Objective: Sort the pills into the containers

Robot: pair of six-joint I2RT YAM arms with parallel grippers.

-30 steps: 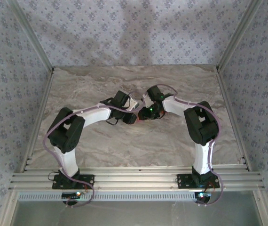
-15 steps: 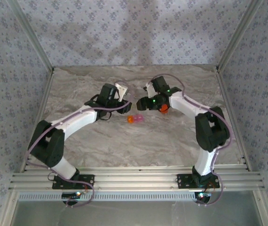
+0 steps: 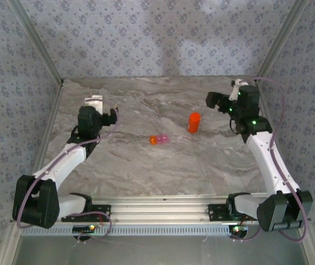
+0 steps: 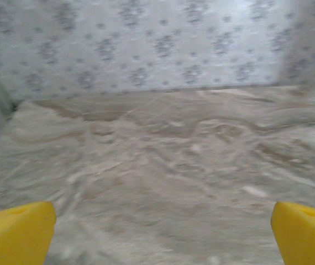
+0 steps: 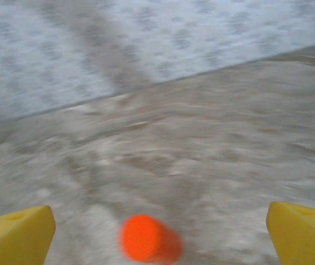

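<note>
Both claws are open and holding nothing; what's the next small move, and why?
Probably ease the right claw toward the upright orange-red cylindrical bottle: that claw stands open, the bottle lies ahead between its fingertips in the wrist view, and the left claw is farther off, beyond the joined orange and pink translucent containers.

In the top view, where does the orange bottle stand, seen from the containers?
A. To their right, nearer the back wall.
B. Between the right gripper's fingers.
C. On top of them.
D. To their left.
A: the bottle stands apart from the containers, right of them and farther back.
</note>
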